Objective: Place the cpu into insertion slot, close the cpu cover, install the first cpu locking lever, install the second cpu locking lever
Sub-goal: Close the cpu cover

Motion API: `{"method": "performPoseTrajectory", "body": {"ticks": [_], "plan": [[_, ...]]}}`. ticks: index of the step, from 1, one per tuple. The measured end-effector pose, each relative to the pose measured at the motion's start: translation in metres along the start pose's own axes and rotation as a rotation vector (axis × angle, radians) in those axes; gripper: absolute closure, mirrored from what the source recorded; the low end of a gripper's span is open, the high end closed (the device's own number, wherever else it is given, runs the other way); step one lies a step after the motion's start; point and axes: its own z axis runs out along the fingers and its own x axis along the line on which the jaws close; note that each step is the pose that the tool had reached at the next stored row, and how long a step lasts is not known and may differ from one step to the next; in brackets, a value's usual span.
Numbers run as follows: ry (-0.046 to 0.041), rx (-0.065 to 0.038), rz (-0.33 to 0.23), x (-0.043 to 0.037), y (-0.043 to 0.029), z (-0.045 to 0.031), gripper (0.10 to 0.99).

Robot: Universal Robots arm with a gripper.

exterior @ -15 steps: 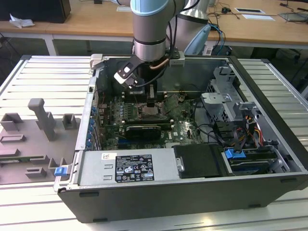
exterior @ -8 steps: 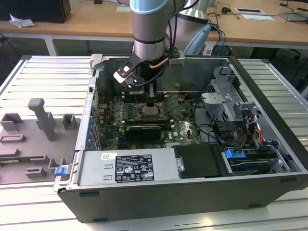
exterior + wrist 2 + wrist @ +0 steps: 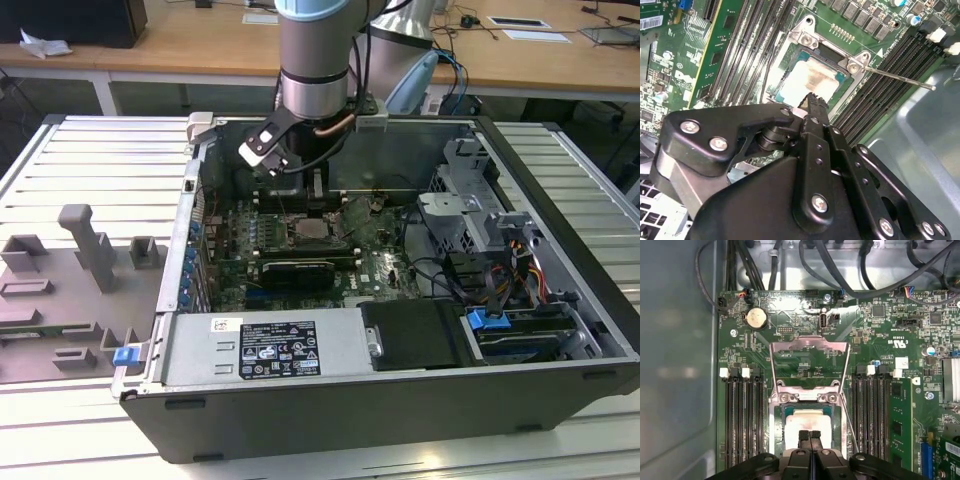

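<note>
This has the look of a robotics lab or test workshop, not an ordinary office. At twelve o'clock in the exterior view a silver and blue robot arm (image 3: 315, 60) reaches down, its black gripper (image 3: 809, 434) just above the bare green motherboard (image 3: 790, 315) of an open desktop computer case (image 3: 350, 420). The case lies on its side on a ribbed aluminium bench (image 3: 100, 150). At nine o'clock on that bench sits a grey set of holding fixtures (image 3: 85, 250) (plain matte grey, all blocks and slots). Behind, from ten round to two o'clock, run pale wooden desks (image 3: 200, 45) strewn with cables (image 3: 465, 20) and papers (image 3: 520, 22).
</note>
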Motion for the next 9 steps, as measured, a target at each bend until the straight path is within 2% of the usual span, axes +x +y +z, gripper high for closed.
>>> {"method": "performPoseTrajectory", "body": {"ticks": [9], "plan": [[-0.0001, 0.000, 0.000, 0.0000, 0.0001, -0.0021, 0.980]]}}
